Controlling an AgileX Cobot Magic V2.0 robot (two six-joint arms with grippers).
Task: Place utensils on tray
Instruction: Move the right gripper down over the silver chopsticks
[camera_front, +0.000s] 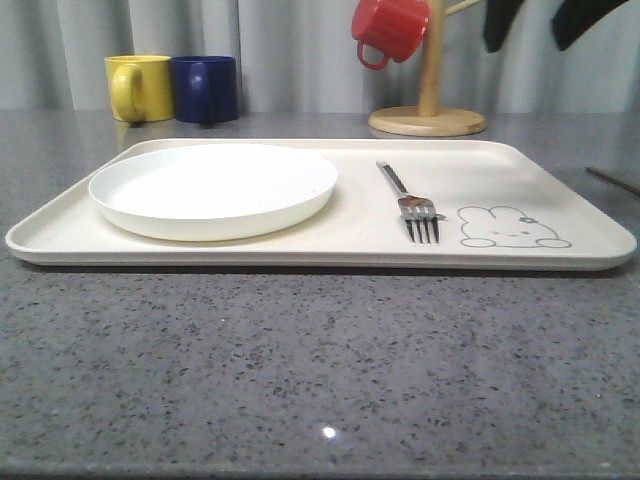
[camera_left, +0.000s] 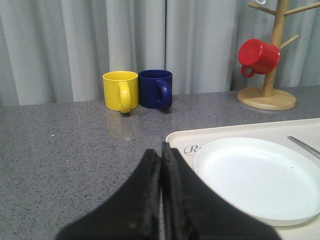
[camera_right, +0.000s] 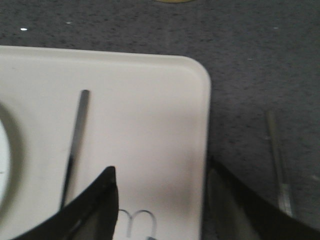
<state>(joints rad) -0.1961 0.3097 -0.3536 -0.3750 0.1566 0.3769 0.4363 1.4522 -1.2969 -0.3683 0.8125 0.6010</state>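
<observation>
Our right gripper (camera_right: 162, 200) hangs partly open over the cream tray's (camera_right: 150, 100) right rim, one finger above the tray, the other above the counter. Our left gripper (camera_left: 161, 165) is pressed together, empty, near the tray's corner. The tray holds the white plate (camera_front: 213, 187) and fork (camera_front: 410, 203); another utensil (camera_right: 277, 160) lies beside the right gripper's outer finger.

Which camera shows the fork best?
The front view: the whole fork lies on the tray, tines toward the camera. The right wrist view catches just its handle; the left wrist view catches a sliver of handle beside the plate.
</observation>
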